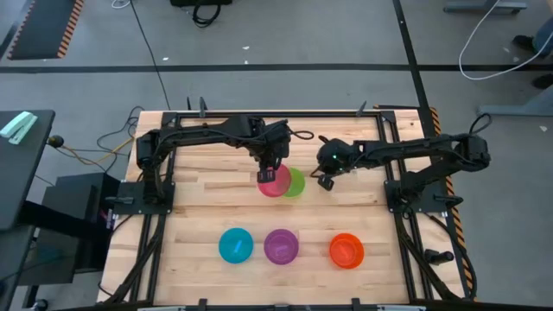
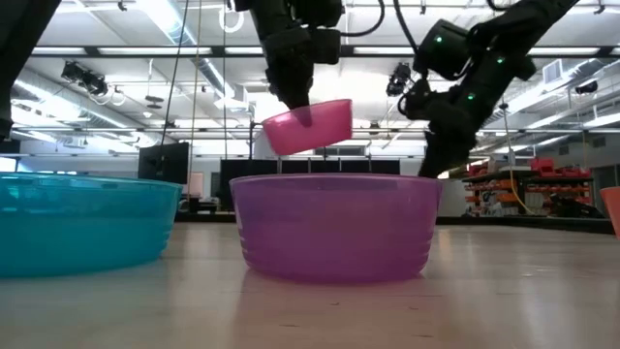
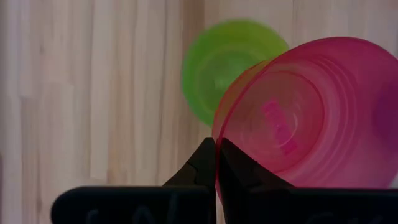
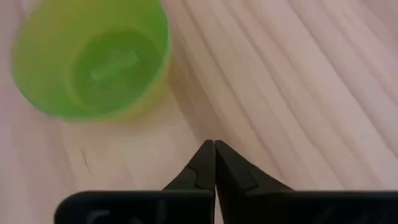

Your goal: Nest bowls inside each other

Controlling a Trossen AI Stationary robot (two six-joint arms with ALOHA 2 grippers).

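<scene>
My left gripper (image 1: 271, 169) is shut on a pink bowl (image 1: 275, 183), which hangs in the air in the low view (image 2: 310, 128). A green bowl (image 1: 296, 183) stands on its base on the table, just right of the pink one, and also shows in the left wrist view (image 3: 224, 62) and the right wrist view (image 4: 93, 59). My right gripper (image 1: 326, 181) is shut and empty, above the table to the right of the green bowl. Blue (image 1: 235, 245), purple (image 1: 281, 246) and orange (image 1: 346, 250) bowls stand in a row near the front edge. I see no separate yellow bowl. My left gripper pinches the pink bowl's rim (image 3: 219, 134), with one finger inside the bowl and one outside. The fingers come from above, pointing down. The bowl is lifted clear of the table and hangs tilted below the fingers (image 2: 300, 114), with its opening upward.
The wooden table (image 1: 199, 207) has bare room at its left and between the two rows of bowls. Black frame rails (image 1: 276, 114) run along the far edge and both sides.
</scene>
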